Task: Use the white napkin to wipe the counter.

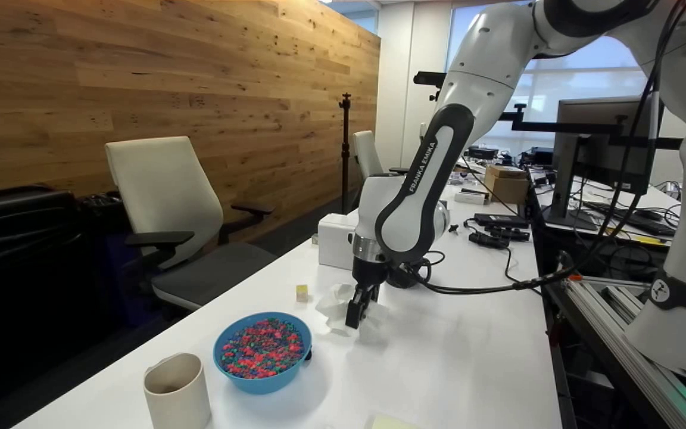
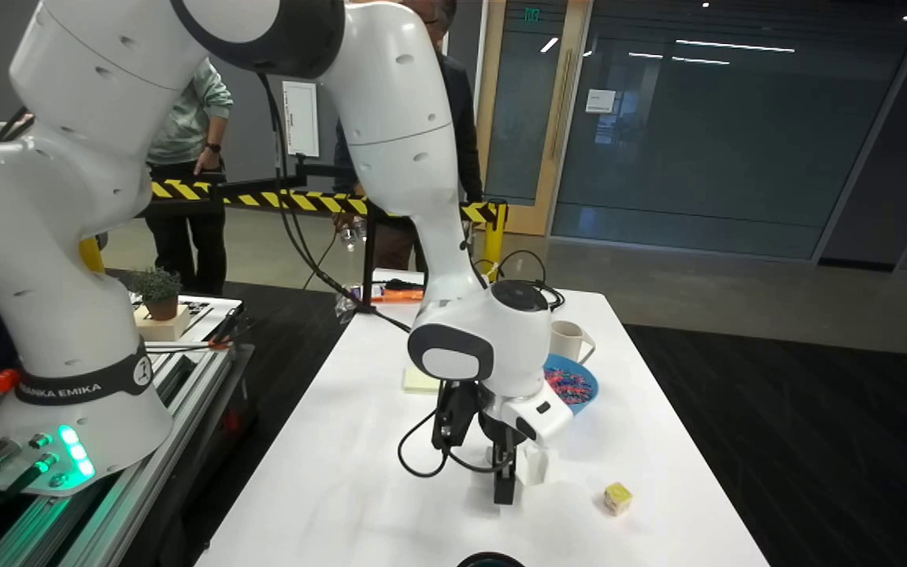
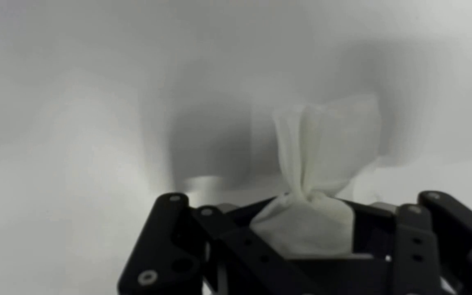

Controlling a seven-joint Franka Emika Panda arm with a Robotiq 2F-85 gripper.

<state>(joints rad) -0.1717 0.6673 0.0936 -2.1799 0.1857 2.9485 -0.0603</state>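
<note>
Okay, so the pincer [image 3: 309,200] was clamped on the white napkin [image 3: 338,143], its thin, soft-looking material bunched into tight creases at the grip, crumpled flaps flaring out on both sides, low by the smooth white counter [image 1: 450,363]. Near the pincer sat a small yellow-topped cube [image 1: 302,293] and a round blue bowl [image 1: 265,387] of lumpy multicolored bits [image 1: 262,350]; a beige mug [image 1: 179,396] stood farther off.

white napkin [image 2: 534,466] at jaws | yellow-topped cube [image 2: 617,498] nearby | mug [image 2: 567,342] beyond blue bowl [image 2: 581,373]
</note>
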